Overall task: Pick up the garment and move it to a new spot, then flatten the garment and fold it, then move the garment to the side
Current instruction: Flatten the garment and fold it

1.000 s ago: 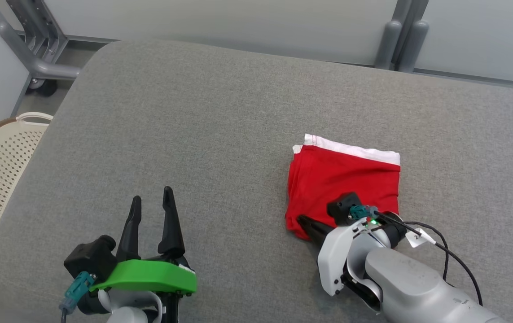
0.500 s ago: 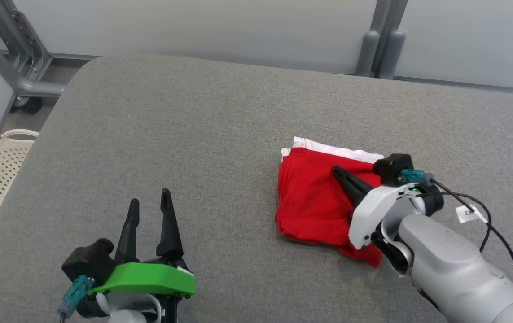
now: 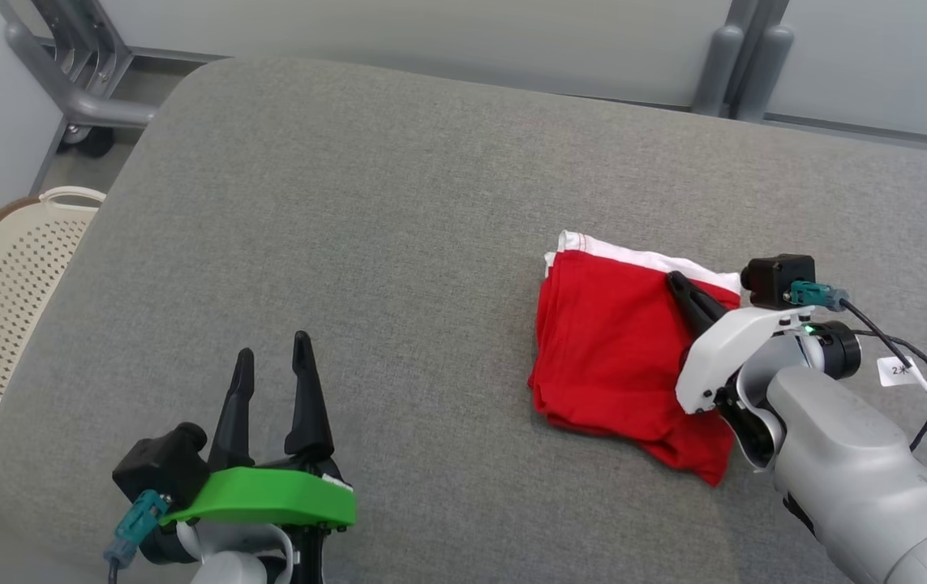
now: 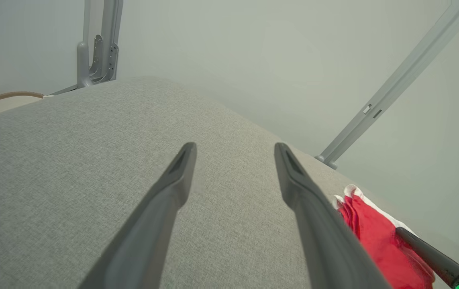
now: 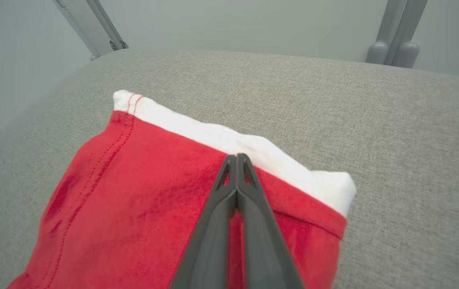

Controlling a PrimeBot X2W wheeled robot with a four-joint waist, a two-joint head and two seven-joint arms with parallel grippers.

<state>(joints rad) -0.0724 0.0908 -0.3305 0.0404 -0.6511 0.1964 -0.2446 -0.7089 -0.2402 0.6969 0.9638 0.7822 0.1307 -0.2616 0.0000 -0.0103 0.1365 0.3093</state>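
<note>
Garment (image 3: 617,357), red with a white band, was seen folded on the right part of the grey padded table (image 3: 398,203). The right gripper (image 5: 237,157) was seen with fingers pressed together over its band edge; the left gripper (image 3: 272,347) was spread apart, well away.

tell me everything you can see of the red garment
The garment is red, knit-looking cloth with a white band along its far edge and red stitching near one corner. It lies folded in several layers into a rough rectangle, rumpled at its near corner, on the right part of the grey padded surface. The right pincer, fingers together, lies on top of it, tips at the red-white seam.
</note>
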